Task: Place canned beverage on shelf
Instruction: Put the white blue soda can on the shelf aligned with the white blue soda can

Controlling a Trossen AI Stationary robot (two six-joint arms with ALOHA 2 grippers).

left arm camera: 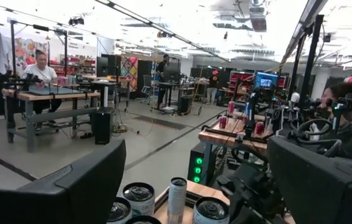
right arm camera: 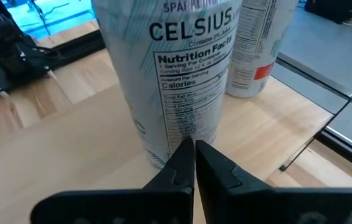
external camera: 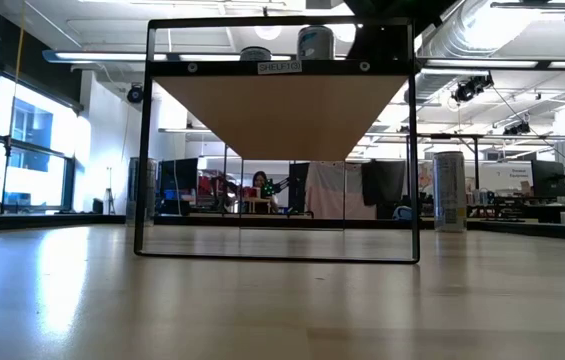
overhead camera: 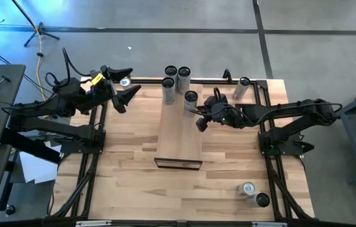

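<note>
Butcher-block planks are filling the foreground of the low view, so we are starting with the surface (overhead camera: 127, 170), a wide pale wooden top with visible grain, framed by dark rails. Next in size, the shelf (overhead camera: 179, 142) is standing in the middle of it: a long, narrow board of smooth light wood raised on a thin black frame, with a dark gap showing under its near short edge.

We are judging the task as well under way. Four cans are already standing upright at the far end of the shelf, and the nearest of them, a tall slim can (right arm camera: 176, 81), is sitting right in front of the right gripper (right arm camera: 194, 158). That gripper is pinched fully together and is holding nothing; its tips are pointing at the printed label from just beside it, so this can looks placed and let go. We are reading its body as smooth, glossy printed metal, cylindrical with a rounded lid.

What is left: one spare can (overhead camera: 241, 89) is waiting on the surface beyond the shelf's right side, and two more cans (overhead camera: 253, 194) are standing near the front right corner.

We are keeping the left gripper (overhead camera: 122, 94) idle at the far left, its fingers spread wide and empty.
</note>
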